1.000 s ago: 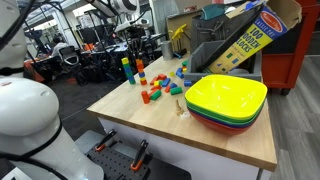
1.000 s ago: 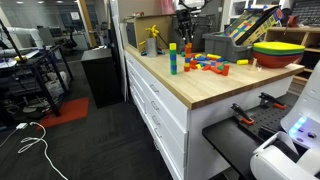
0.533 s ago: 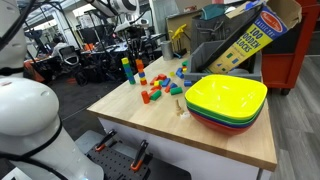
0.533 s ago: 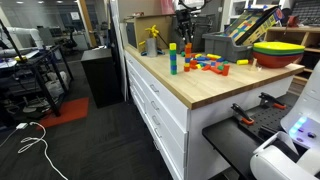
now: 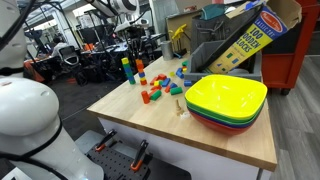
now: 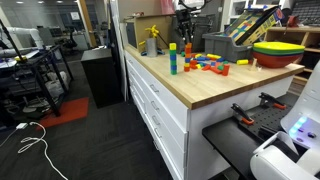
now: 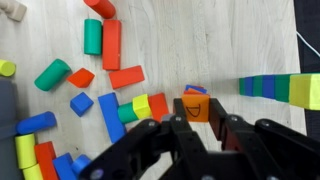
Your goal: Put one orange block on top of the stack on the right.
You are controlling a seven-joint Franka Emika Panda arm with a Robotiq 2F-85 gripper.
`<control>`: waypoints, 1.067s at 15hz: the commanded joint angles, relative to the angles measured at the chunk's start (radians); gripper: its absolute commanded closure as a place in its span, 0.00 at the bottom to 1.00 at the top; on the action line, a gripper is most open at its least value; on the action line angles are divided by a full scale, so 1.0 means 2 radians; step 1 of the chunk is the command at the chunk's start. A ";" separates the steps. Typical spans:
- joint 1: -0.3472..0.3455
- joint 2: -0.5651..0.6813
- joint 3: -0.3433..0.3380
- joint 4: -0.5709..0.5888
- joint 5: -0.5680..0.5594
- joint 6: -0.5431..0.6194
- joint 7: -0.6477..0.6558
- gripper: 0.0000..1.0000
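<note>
I am working over a light wooden table (image 5: 200, 140) in a crowded lab, with desks, chairs and equipment behind it. In an exterior view its front is a bank of white drawers (image 6: 160, 105), with dark floor (image 6: 90, 140) below. The near half of the top is bare wood. The right side carries nested bowls (image 5: 225, 100), yellow on top, with a tilted box (image 5: 250, 35) of wooden blocks behind them. The loose blocks (image 5: 158, 90) lie toward the far edge, so most of the free room is on the near side. In the wrist view there is also plain wood above and to the right of my fingers. The arm (image 5: 124, 6) comes in from the top of the scene. The gripper (image 7: 197, 118) has its dark fingers closed on an orange block (image 7: 195, 105), which looks about cubic, its sides square to the picture and a dark mark on its upper face. A sliver of dark blue shows just past its top edge, and I cannot tell what that belongs to. The tall blue-green-yellow tower (image 5: 126, 68) stands upright near the far edge. From the wrist camera it stretches out to the right, just beside the held block. The stack (image 5: 182, 71) is an upright column of orange, red, blue and yellow blocks near the far edge, close to the tower and well apart from the bowls. Its long axis is vertical.
</note>
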 commanded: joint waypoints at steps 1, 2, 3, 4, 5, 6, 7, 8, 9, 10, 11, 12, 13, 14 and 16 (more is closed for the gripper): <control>-0.004 0.003 0.000 0.010 0.008 -0.006 -0.010 0.46; -0.004 0.003 0.000 0.010 0.008 -0.005 -0.009 0.45; -0.004 0.003 0.001 0.011 0.010 -0.006 -0.010 0.38; -0.004 0.003 0.000 0.011 0.010 -0.005 -0.009 0.32; -0.004 0.002 0.000 0.010 0.009 -0.004 -0.009 0.25; -0.004 0.002 0.000 0.010 0.009 -0.003 -0.009 0.16; -0.004 0.002 0.000 0.010 0.009 -0.003 -0.009 0.10; -0.004 0.000 0.000 0.009 0.010 -0.002 -0.009 0.02; -0.004 -0.001 0.001 0.009 0.011 -0.002 -0.010 0.00; -0.005 -0.003 0.001 0.010 0.015 -0.002 -0.011 0.00; -0.008 -0.005 0.002 0.011 0.022 -0.003 -0.014 0.00; -0.009 -0.007 0.002 0.012 0.029 -0.003 -0.016 0.00; -0.012 -0.011 0.003 0.013 0.040 -0.003 -0.020 0.00; -0.015 -0.014 0.003 0.013 0.051 -0.001 -0.024 0.00; -0.021 -0.022 0.003 0.014 0.072 0.001 -0.037 0.00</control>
